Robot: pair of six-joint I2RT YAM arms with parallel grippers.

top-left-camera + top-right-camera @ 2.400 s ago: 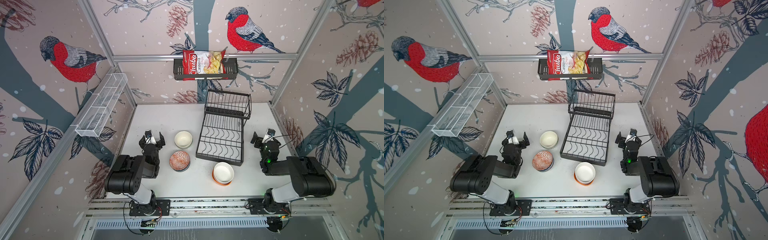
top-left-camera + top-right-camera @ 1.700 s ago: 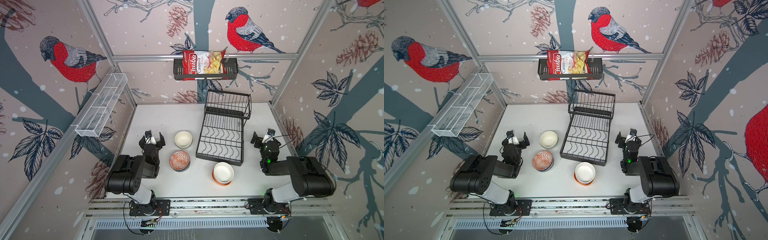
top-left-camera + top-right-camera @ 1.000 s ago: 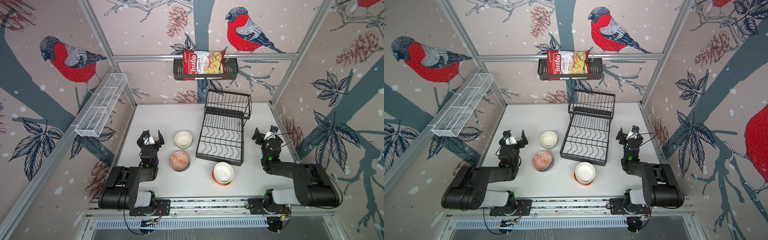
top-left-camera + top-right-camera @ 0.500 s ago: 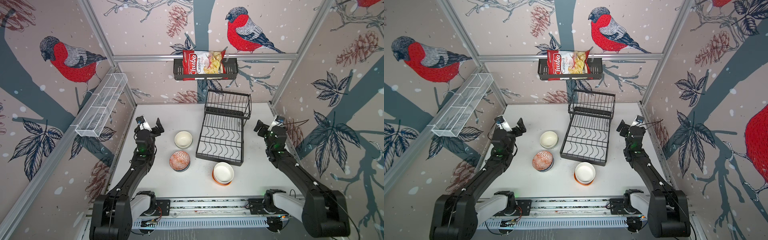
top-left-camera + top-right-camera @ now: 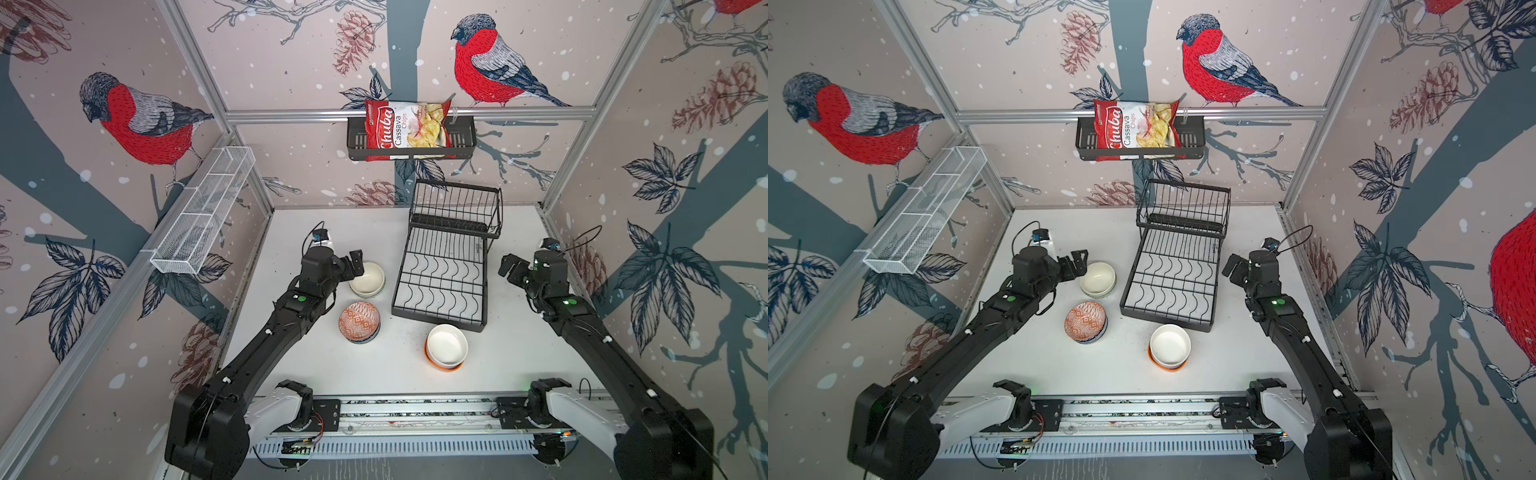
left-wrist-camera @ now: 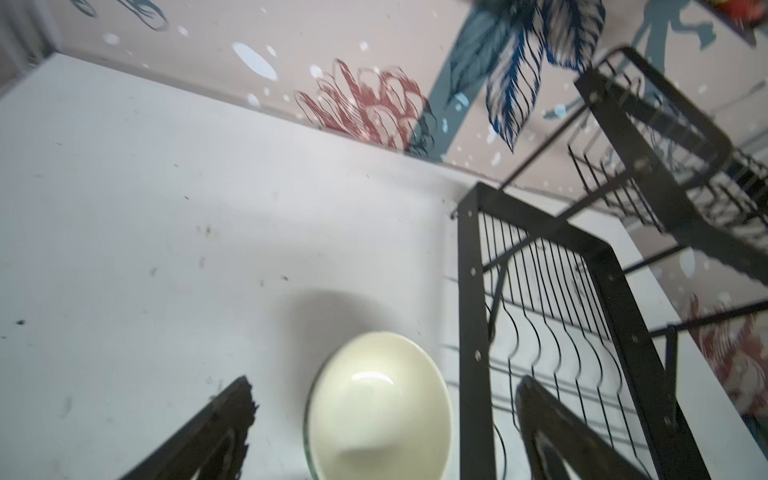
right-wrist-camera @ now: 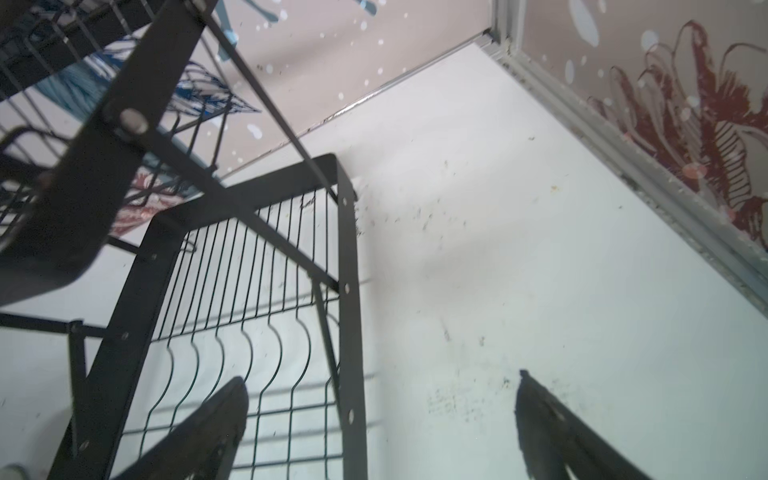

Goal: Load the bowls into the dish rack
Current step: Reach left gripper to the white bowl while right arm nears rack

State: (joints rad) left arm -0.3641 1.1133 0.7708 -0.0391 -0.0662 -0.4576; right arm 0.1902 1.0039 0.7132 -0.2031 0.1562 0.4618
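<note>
- Your black wire dish rack [image 5: 444,286] stands right of centre, with its basket tier at the far end.
- Left of it you see a cream bowl [image 5: 367,277], upright.
- Nearer, an orange-patterned bowl [image 5: 359,321] sits upright.
- By the rack's near edge, a white bowl [image 5: 446,344] nests in an orange bowl [image 5: 444,367].

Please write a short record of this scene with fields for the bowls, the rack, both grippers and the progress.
bowls: cream bowl, orange patterned bowl, white bowl in an orange bowl, all on the table
dish rack: empty, right of the cream bowl
left gripper: open, beside the cream bowl, holding nothing
right gripper: open, right of the dish rack, holding nothing
progress: no bowl loaded yet
</note>
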